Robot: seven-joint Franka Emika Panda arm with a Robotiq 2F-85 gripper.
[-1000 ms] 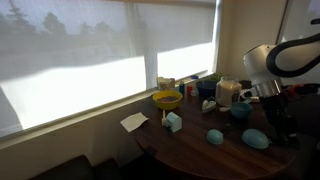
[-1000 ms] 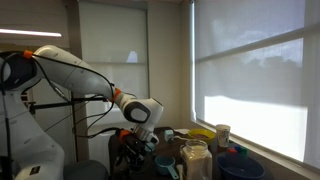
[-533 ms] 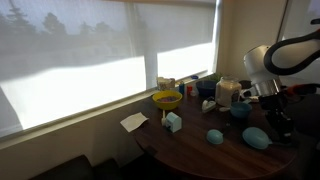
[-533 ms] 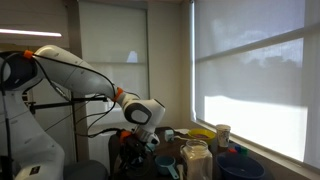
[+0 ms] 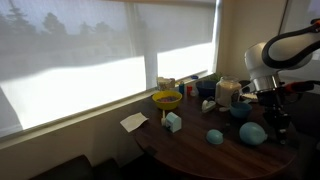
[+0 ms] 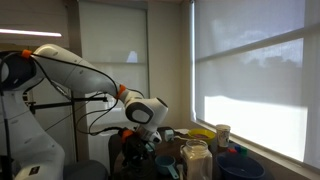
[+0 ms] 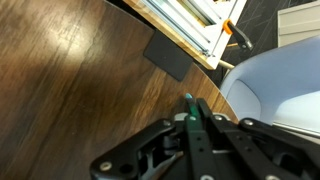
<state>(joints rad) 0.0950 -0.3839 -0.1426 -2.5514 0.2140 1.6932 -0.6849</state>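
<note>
Gripper (image 7: pixel 188 104) jaws clenched tight; can't tell if they pinch the blue blob (image 5: pixel 252 131) just beside them, near the table (image 5: pixel 190 152) edge. Raise slowly, straight up, confirm blob follows before traversing.

We see the bench (image 7: pixel 70 80) under the jaws as dark wood, smooth and glossy, its grain catching the window light. The jaws themselves look like matt black plastic. Beyond them lies a flat square pad (image 7: pixel 170 55), dark and matt. Just beside the jaws, the rounded pale blue thing (image 7: pixel 285 90) looks smooth, with a soft satin sheen.
</note>
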